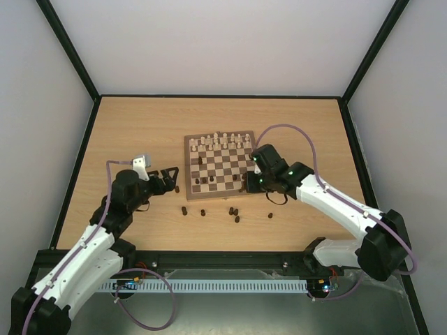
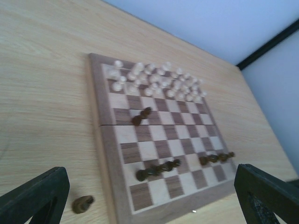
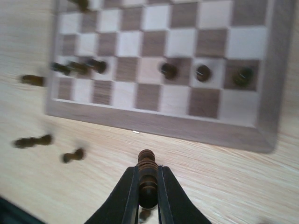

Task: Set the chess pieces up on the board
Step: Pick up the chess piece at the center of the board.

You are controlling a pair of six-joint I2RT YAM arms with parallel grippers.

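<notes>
The board (image 1: 188,143) lies mid-table, with cream pieces (image 1: 223,142) on its far rows. Several dark chess pieces (image 1: 202,181) stand on its near rows, and one stands alone (image 1: 200,160). My right gripper (image 1: 253,183) hangs over the table just off the board's near right edge. In the right wrist view it (image 3: 148,186) is shut on a dark brown chess piece (image 3: 147,179), with the board's border (image 3: 154,123) ahead. My left gripper (image 1: 170,178) is open and empty left of the board. Its fingers (image 2: 37,196) frame the board (image 2: 96,93).
Several loose dark pieces (image 1: 231,210) lie on the tabletop in front of the board, also seen in the right wrist view (image 3: 73,156). One dark piece (image 2: 83,204) lies by the board's near left corner, close to my left gripper. Black frame rails edge the table.
</notes>
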